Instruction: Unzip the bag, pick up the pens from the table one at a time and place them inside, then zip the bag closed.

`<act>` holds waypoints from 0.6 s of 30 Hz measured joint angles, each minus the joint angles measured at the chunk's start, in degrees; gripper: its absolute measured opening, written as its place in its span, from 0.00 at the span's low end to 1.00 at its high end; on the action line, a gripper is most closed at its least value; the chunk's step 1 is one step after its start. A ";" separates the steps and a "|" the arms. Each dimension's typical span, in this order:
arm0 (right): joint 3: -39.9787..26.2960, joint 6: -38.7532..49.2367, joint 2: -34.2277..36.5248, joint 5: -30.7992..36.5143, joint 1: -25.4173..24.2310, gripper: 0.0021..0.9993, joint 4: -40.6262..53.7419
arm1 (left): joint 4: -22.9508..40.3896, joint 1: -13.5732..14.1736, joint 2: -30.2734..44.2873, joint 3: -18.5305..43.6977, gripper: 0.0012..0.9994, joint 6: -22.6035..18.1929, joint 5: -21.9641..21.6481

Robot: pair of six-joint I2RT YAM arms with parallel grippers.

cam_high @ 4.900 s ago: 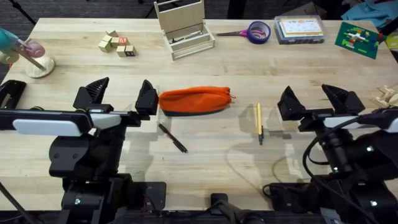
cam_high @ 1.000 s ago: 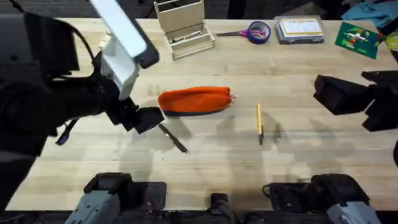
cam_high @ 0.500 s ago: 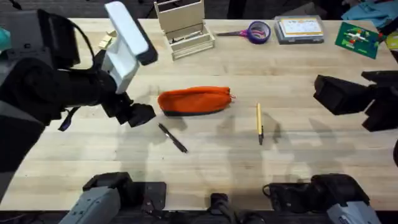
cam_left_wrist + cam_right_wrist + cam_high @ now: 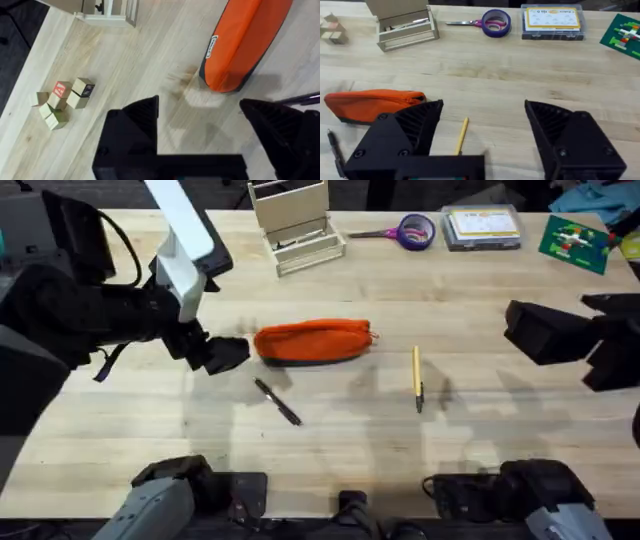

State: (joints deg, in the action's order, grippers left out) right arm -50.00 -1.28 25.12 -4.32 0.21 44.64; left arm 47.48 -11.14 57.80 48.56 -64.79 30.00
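The orange bag [image 4: 312, 341] lies zipped in the middle of the table [image 4: 400, 450], its zipper pull at its right end. The black pen [image 4: 277, 401] lies just in front of the bag's left part. The tan pen [image 4: 417, 377] lies to the bag's right. My left gripper [image 4: 228, 353] hovers open at the bag's left end [image 4: 240, 45], with the end just beyond its fingertips [image 4: 137, 120]. My right gripper [image 4: 580, 330] hangs open and high at the right, far from the bag [image 4: 372, 102] and the tan pen [image 4: 461, 135].
A wooden desk organizer [image 4: 297, 225] stands at the back. Purple-handled scissors and a tape roll [image 4: 415, 230], a clear case [image 4: 482, 227] and a green plate [image 4: 573, 242] lie at the back right. Small wooden blocks [image 4: 62, 97] sit to the left.
My left gripper has drifted right, closing in on the bag's left end. The right arm has risen; the bag and both pens have stayed put.
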 joint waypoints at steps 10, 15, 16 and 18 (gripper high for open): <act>0.00 0.00 -0.02 0.00 0.00 1.00 0.00 | -0.13 0.00 0.00 0.00 0.99 -0.92 -0.92; 0.00 0.00 -0.01 0.00 0.00 1.00 0.00 | -0.13 0.00 0.19 0.00 0.99 -5.45 2.99; 0.00 0.00 -0.02 0.00 0.00 1.00 0.00 | -0.13 0.00 0.50 0.00 0.99 -6.45 3.68; 0.00 0.00 -0.01 0.00 0.00 1.00 0.00 | -0.13 0.00 1.60 0.00 0.99 -8.34 4.89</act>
State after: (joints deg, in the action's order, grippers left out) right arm -50.00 -1.28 25.11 -4.32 0.21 44.64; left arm 47.35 -11.14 59.40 48.56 -73.13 34.89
